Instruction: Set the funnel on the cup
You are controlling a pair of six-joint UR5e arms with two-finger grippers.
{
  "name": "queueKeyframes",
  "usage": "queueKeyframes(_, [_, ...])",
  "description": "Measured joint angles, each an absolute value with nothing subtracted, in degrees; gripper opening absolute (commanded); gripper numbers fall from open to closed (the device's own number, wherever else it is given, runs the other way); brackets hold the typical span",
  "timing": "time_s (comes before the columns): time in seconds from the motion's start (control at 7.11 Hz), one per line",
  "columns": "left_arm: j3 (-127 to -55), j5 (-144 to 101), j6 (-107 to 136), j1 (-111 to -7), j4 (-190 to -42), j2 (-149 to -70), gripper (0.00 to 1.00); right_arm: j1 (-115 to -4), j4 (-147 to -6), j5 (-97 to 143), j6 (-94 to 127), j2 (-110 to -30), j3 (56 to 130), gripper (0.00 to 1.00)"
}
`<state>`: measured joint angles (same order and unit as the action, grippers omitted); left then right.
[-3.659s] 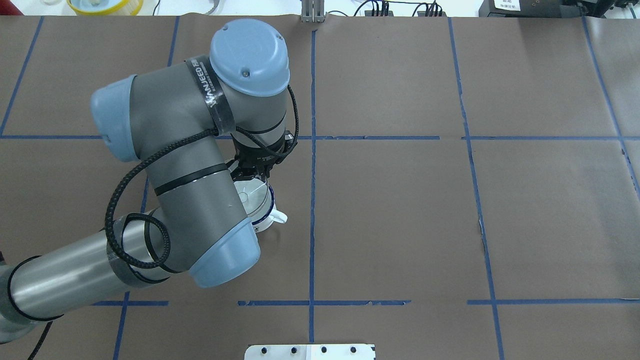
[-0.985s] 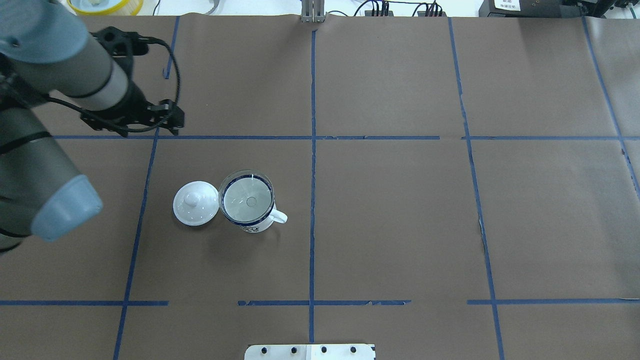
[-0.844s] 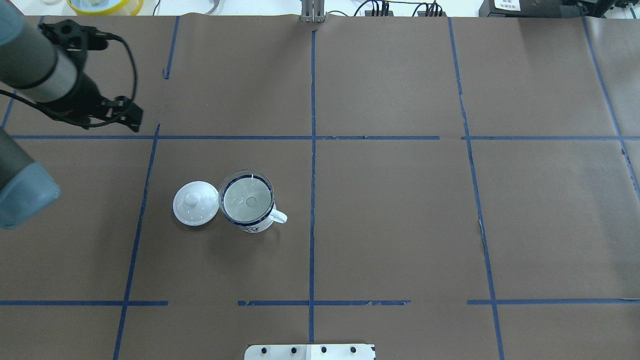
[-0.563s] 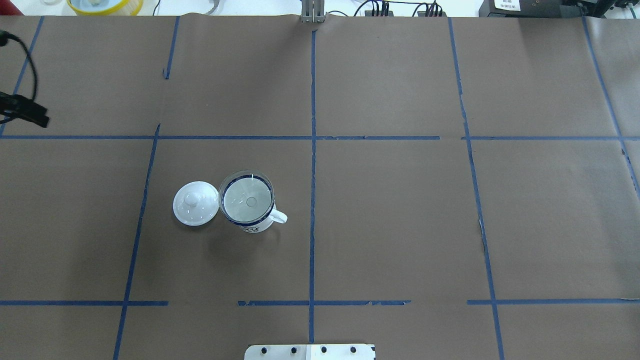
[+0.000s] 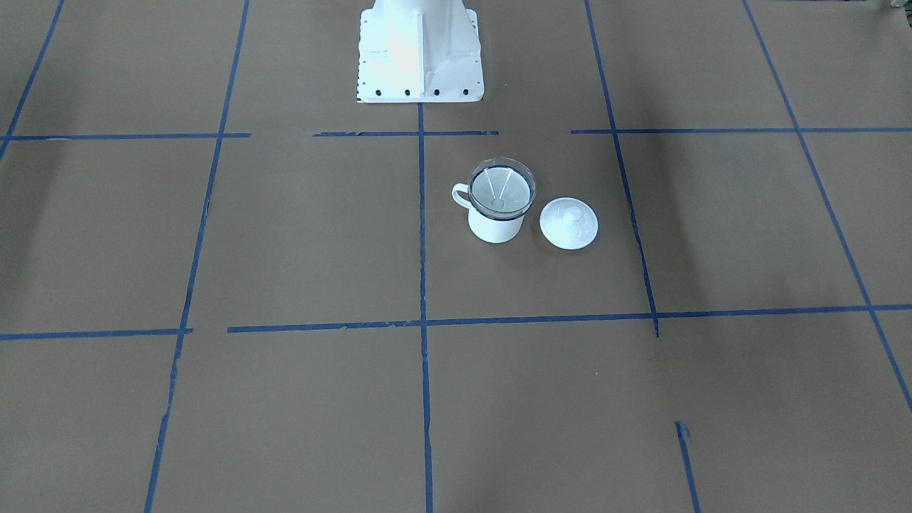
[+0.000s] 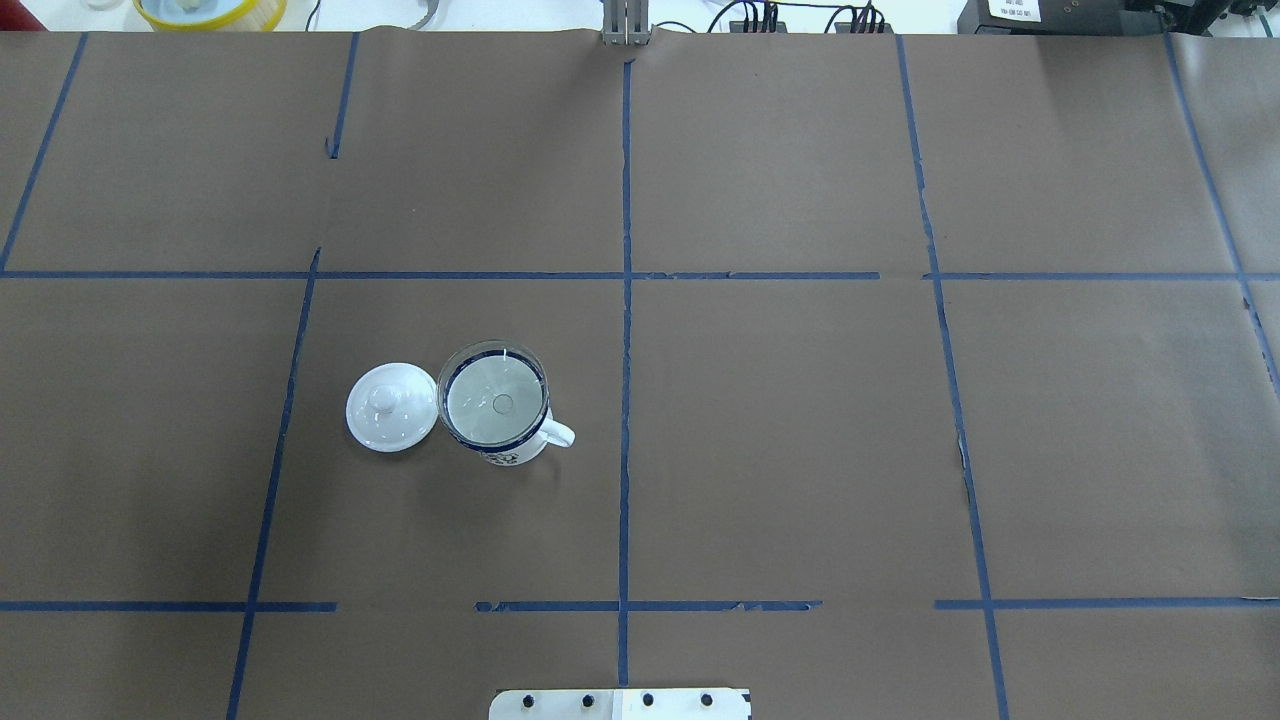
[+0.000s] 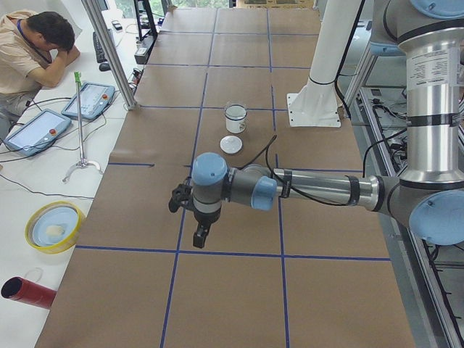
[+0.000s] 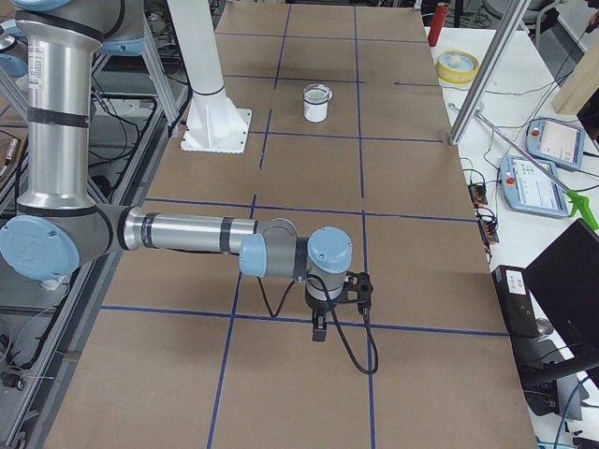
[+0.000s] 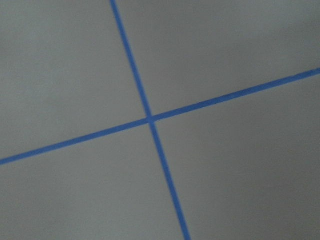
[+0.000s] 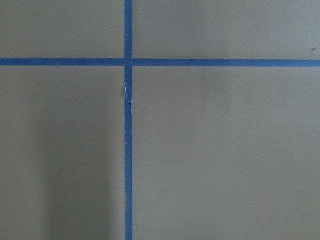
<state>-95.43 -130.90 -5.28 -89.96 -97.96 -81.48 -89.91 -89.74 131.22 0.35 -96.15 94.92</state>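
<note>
The clear plastic funnel [image 6: 495, 400] sits upright in the mouth of the white enamel cup [image 6: 512, 455], left of the table's centre line. Both also show in the front view, funnel [image 5: 501, 191] on cup [image 5: 491, 229], and far off in the side views [image 7: 235, 118] [image 8: 318, 103]. Nothing touches them. My left gripper [image 7: 199, 235] shows only in the left side view, well above the table's left end, well clear of the cup. My right gripper [image 8: 319, 329] shows only in the right side view, at the right end. I cannot tell whether either is open or shut.
A round white knobbed lid [image 6: 391, 407] lies flat right beside the cup, also seen in the front view [image 5: 568, 223]. The white robot base [image 5: 420, 50] stands at the near edge. A yellow bowl [image 7: 52, 226] and a seated operator [image 7: 32, 51] are off the table.
My left arm has let go of the funnel, pulled away to the left and left the overhead view. The funnel stays on the cup.
</note>
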Motion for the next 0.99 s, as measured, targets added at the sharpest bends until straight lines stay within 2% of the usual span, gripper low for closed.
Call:
queueKeyframes(0.42, [-96.55,-134.15,-5.84,-94.13,-89.97,-81.36,1.00,-89.91,-89.74,131.22,0.35,-96.15,94.92,1.00])
queueKeyframes(0.99, [-97.64,-133.43,-5.90,-94.35,-88.69,-81.62,1.00,-89.91,-89.74,131.22,0.35,-96.15,94.92,1.00])
